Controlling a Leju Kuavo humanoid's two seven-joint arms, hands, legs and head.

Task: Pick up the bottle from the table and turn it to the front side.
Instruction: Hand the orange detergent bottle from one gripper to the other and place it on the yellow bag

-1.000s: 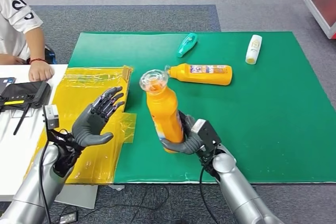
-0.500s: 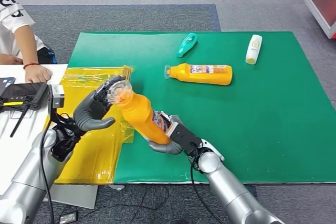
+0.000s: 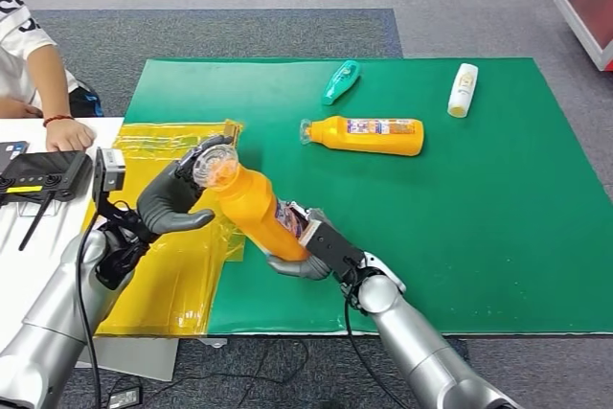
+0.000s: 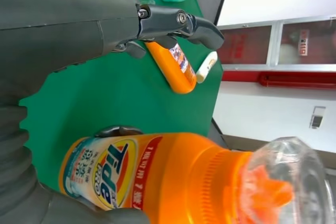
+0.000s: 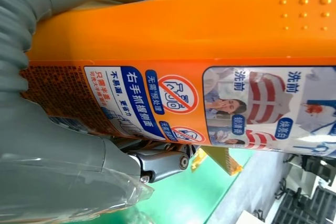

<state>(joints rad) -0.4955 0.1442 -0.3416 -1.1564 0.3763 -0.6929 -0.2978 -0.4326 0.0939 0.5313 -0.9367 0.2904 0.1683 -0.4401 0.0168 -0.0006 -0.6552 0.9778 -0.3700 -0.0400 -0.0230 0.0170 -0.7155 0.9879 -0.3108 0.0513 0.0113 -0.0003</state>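
head view: we note the orange bottle now tipped far over from near-upright a second ago, its clear cap brought to our left hand, whose fingers are open by the cap end. our right hand grips the base, above the green mat. since half a second ago little shifts; we judge the handover or re-grip for turning is under way. two bottles and a white tube lie apart, farther back.

left wrist view: the tide front label faces this camera; the orange spout shows through the clear cap.

right wrist view: the back label with warning icons faces here, right-hand fingers wrapped beneath.
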